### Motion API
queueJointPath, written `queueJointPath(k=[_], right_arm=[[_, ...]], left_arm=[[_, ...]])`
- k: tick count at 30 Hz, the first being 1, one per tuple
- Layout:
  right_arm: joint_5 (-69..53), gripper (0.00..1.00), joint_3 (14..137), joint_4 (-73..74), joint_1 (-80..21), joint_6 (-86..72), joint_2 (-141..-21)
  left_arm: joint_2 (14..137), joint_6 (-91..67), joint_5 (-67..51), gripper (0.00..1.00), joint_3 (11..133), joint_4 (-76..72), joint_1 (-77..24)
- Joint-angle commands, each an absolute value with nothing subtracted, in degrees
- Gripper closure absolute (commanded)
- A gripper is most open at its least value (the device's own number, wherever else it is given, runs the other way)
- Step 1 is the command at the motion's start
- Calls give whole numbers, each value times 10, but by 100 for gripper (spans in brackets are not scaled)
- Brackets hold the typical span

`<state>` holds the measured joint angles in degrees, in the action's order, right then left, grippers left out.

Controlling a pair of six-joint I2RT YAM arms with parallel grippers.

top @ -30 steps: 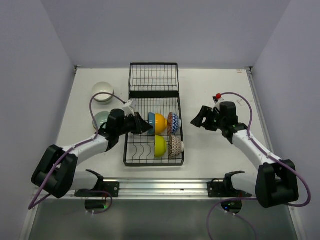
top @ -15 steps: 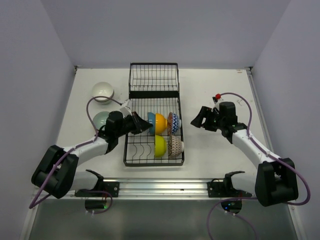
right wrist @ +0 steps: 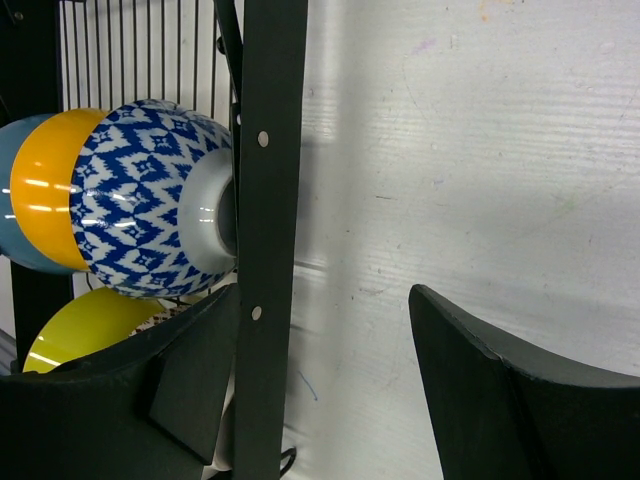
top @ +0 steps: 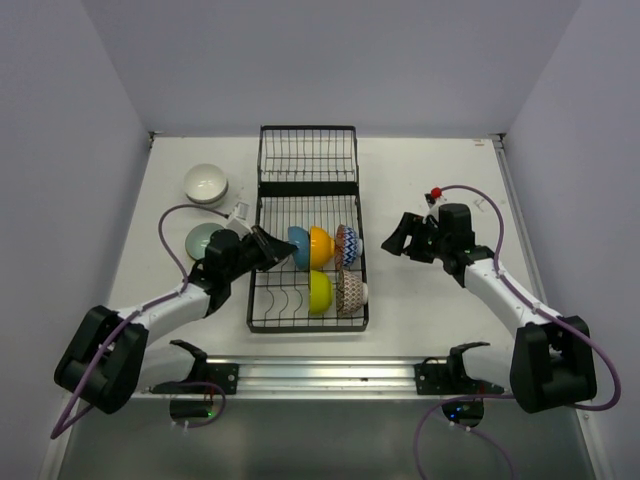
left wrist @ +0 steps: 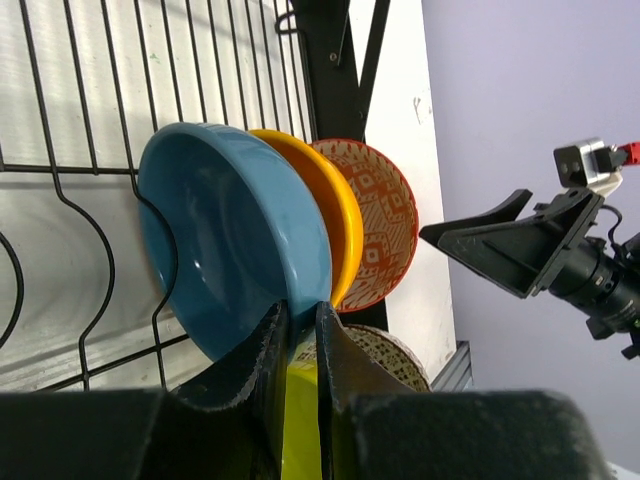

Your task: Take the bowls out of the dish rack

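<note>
While your left end effector (left wrist: pixel 300 318) was pinched narrow on the rim of the blue bowl (left wrist: pixel 215 240), that bowl stood on edge in the dish rack (top: pixel 308 188), leftmost in the far row of the longer section. Close against it stood the orange bowl (top: pixel 320 246), then the blue zigzag bowl (right wrist: pixel 140 200) at the rack's right side. In the near row a yellow-green bowl (top: pixel 320 291) and a brown patterned bowl (top: pixel 350 292) were also on edge. Your right end effector (right wrist: pixel 325 300) hung wide, with nothing between its fingers, over bare desk (top: pixel 420 310) just beside the rack's right rail. Two bowls sat upright on the desk left of the rack: a white bowl (top: pixel 205 183) farther back and a mint green bowl (top: pixel 203 238) nearer to you.
</note>
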<state>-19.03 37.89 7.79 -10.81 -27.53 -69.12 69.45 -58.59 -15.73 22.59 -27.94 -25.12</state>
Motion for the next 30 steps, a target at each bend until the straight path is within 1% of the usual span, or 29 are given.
queueJointPath(k=[1, 6, 17, 20, 25, 30], right_arm=[[-191, 28, 384, 63, -106, -266, -693], [-192, 28, 383, 62, -105, -266, -693], [-192, 28, 382, 61, -106, -267, -691], [-192, 28, 382, 62, -106, -267, -691], [-191, 28, 381, 60, -107, -266, -691], [-191, 28, 381, 61, -106, -266, -691]], left_arm=[[672, -618, -127, 100, 218, -278, -250], [667, -641, -112, 100, 218, -279, -250], [697, -717, -111, 100, 204, -347, -249], [689, -740, -102, 100, 199, -364, -249], [685, -720, -84, 100, 228, -324, -250], [674, -726, -61, 100, 229, -301, -249]])
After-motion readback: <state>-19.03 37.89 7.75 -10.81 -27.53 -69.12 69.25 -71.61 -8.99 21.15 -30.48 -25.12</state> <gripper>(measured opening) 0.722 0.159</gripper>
